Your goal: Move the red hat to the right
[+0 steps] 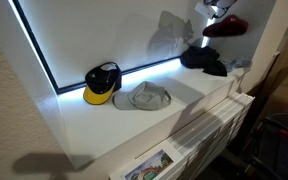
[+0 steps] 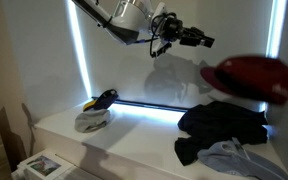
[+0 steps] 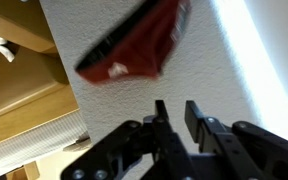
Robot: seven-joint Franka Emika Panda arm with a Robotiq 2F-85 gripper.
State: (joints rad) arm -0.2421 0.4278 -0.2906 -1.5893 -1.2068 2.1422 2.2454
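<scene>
The red hat [image 1: 226, 27] is a maroon cap with a pale front mark. It shows at the far right end of the white table [image 1: 94, 125] in an exterior view, and large and blurred at the right edge in an exterior view [image 2: 252, 76]. In the wrist view the red hat [image 3: 134, 45] is ahead of my fingers, apart from them. My gripper [image 3: 174, 112] has its fingers a small gap apart with nothing between them. In both exterior views it is in the air near the hat [image 1: 217, 9] [image 2: 202, 41].
A black cap with a yellow brim [image 1: 102, 82] and a floppy grey hat [image 1: 142, 96] lie mid-table by the lit window strip. Dark clothes [image 1: 204, 60] [image 2: 220, 124] and a pale blue cloth [image 2: 230, 158] lie near the red hat. Wooden furniture [image 3: 19, 90] stands beside the table.
</scene>
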